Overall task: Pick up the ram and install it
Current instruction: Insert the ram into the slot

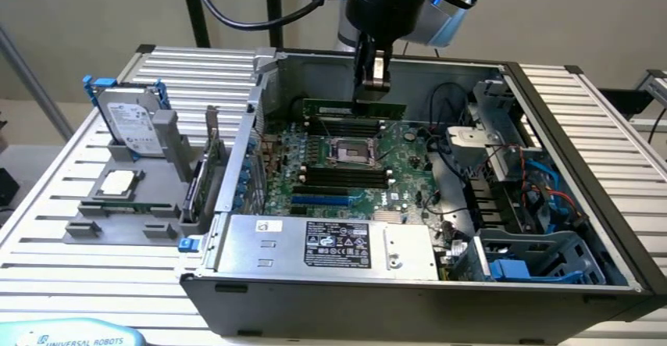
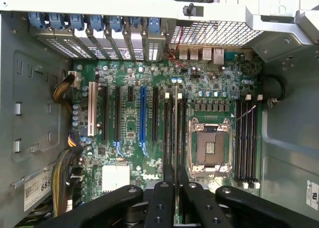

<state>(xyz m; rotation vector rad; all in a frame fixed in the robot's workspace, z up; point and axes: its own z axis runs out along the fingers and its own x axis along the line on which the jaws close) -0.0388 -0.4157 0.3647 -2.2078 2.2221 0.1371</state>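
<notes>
1. The ram [image 1: 349, 108] is a slim green stick held on its long edge, level, inside the open computer case [image 1: 417, 303]. In the exterior view it sits at 12 o'clock of the processor socket [image 1: 349, 152], over the far part of the motherboard [image 1: 401, 162].
2. The pincer [image 1: 372, 88] comes straight down from above and is pinching the ram at its upper edge, near the middle of its length.
3. In the wrist view the ram [image 2: 175, 128] shows edge-on as a thin line running out from between the black fingers [image 2: 162, 198] of the pincer [image 2: 175, 182]. It lines up over the black slots [image 2: 172, 123] just beside the socket [image 2: 209, 148]. Whether its lower edge touches a slot cannot be told.
4. A second bank of black slots [image 1: 333, 178] lies at 6 o'clock of the socket in the exterior view.
5. The grey power supply [image 1: 333, 244] with its label fills the case at 6 o'clock of the motherboard, and cables [image 1: 501, 182] run at 3 o'clock.
6. The case rests on a slatted tabletop [image 1: 604, 127].
7. At 9 o'clock of the case stands a grey holder tray [image 1: 78, 229]. It carries an upright hard drive [image 1: 133, 123] at its 12 o'clock end, a square silver processor chip [image 1: 117, 182] lying flat, and a card with a metal bracket [image 1: 208, 158] standing on edge just beside the case wall
</notes>
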